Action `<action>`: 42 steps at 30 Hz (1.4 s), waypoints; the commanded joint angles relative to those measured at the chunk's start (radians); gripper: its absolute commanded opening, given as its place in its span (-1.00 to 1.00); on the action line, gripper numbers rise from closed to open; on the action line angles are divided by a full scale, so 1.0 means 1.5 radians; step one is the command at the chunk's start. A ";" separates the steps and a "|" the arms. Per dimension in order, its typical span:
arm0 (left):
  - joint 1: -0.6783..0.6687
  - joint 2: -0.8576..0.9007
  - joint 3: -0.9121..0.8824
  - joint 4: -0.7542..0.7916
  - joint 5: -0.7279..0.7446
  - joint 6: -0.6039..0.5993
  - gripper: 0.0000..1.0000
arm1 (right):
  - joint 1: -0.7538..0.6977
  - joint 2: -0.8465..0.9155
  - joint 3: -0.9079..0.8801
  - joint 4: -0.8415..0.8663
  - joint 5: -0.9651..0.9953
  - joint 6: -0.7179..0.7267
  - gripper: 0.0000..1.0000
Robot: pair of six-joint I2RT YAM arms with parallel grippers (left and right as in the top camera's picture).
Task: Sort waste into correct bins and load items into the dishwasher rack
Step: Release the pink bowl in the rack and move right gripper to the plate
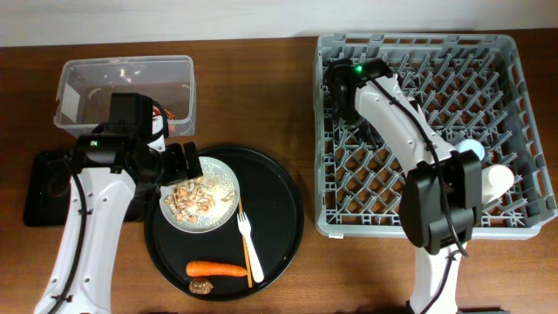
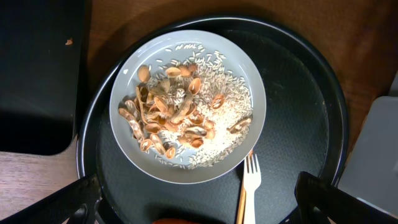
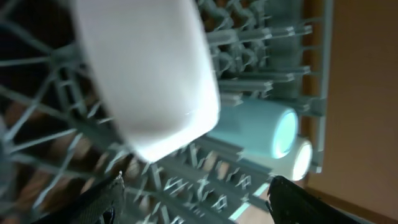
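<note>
The white plate (image 1: 222, 179) with beige food scraps (image 2: 171, 115) sits on the round black tray (image 1: 279, 218), beside the fork (image 1: 247, 240), carrot (image 1: 216, 269) and brown lump (image 1: 201, 286). My left gripper (image 1: 186, 161) hovers open and empty over the plate's far-left edge, shown in the left wrist view (image 2: 199, 208). The red wrapper (image 1: 166, 118) lies in the clear tub (image 1: 126, 87). My right gripper (image 3: 196, 199) is open over the grey rack (image 1: 514, 78), just below the cream bowl (image 3: 149, 74). The blue cup (image 3: 261, 127) and white cup (image 3: 301, 158) lie in the rack.
The shallow black tray (image 1: 44, 187) lies left of the round tray, under my left arm. My right arm spans the rack's left half and hides the bowl in the overhead view.
</note>
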 commanded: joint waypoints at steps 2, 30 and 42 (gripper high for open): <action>0.004 0.003 -0.006 0.001 -0.005 -0.007 0.99 | 0.004 -0.135 0.000 0.003 -0.087 0.008 0.64; -0.176 0.034 -0.132 0.082 -0.005 -0.065 0.98 | -0.028 -0.240 -0.001 -0.067 -0.550 -0.261 0.89; -0.013 -0.046 -0.067 0.054 -0.027 -0.053 0.98 | 0.169 -0.240 -0.006 -0.053 -0.583 -0.158 0.79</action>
